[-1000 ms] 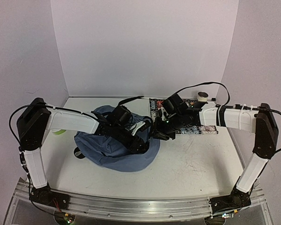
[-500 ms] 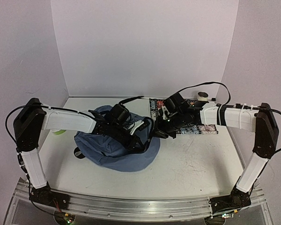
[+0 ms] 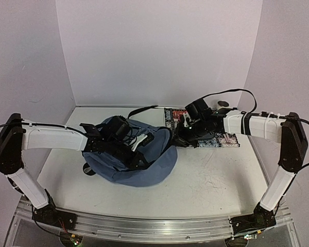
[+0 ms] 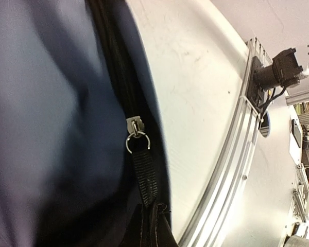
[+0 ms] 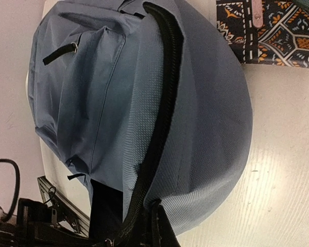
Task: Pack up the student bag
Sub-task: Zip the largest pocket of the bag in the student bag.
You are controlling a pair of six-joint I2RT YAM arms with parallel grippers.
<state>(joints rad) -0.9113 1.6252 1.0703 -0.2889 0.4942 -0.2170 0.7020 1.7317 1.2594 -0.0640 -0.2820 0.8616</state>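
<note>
The student bag is a slate-blue backpack lying on the table's left half, also filling the right wrist view. A black zipper track curves across it. My left gripper is shut on the black webbing zipper pull, which hangs from a metal ring and slider; its fingertips pinch the strap's end. My right gripper is at the bag's right edge, shut on the blue fabric beside the zipper.
A patterned flat book lies behind the right gripper, seen too in the right wrist view. A small white roll stands at the back right. The aluminium rail marks the table's near edge.
Both grippers have closed. The left gripper has moved leftwards along the bag with the zipper pull, while the right gripper has shifted slightly back and right with the bag's edge.
</note>
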